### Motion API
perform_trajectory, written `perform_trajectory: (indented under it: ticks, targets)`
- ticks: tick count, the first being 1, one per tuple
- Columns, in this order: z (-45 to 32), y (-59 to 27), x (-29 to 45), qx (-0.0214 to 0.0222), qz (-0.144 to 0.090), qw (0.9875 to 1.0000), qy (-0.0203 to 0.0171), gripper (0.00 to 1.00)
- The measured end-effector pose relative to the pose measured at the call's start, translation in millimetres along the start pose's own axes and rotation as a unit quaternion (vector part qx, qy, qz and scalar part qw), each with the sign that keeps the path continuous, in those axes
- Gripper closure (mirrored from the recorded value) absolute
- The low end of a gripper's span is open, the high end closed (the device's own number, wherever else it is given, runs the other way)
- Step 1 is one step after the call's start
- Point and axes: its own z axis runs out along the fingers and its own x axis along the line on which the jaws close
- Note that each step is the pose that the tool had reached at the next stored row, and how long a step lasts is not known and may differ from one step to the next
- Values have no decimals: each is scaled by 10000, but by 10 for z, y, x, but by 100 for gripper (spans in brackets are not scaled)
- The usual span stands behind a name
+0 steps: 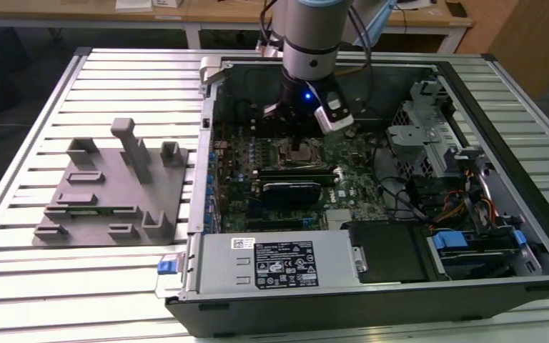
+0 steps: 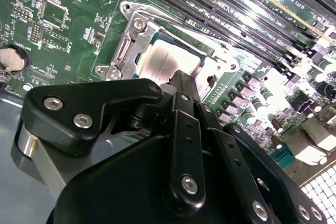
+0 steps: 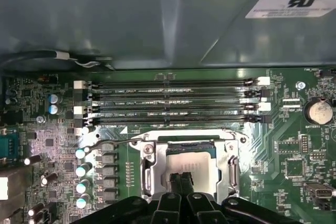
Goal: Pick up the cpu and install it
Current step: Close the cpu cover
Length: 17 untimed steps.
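The end effector (image 3: 181, 178) hangs low over the cpu (image 3: 195, 162), with its tips drawn nearly together and gripping nothing that I can see. The cpu lies flat inside the socket frame (image 3: 148, 167) on the motherboard (image 3: 291, 145). It is probably light, stiff and fragile underneath, so holding it by two opposite edges seems safest.

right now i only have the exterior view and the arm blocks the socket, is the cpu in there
observer: yes, in the first wrist view the cpu lies silver side up inside the socket frame.
operator: where's the gripper
observer: in the second wrist view the gripper has its tip right over the cpu's top; whether it touches, i cannot tell.
operator: what's next to the socket
observer: four long memory slots run alongside the frame.
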Motion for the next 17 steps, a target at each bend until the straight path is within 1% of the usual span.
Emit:
perform_trajectory:
  ticks: [6,9,14,17]
  targets:
    - [21,-21,73,0,-1,10000,-1,89]
    - [41,-26,91,-1,-1,10000,-1,89]
    - [63,-30,154,-2,-1,10000,-1,89]
    - [83,-33,176,-4,-1,10000,-1,89]
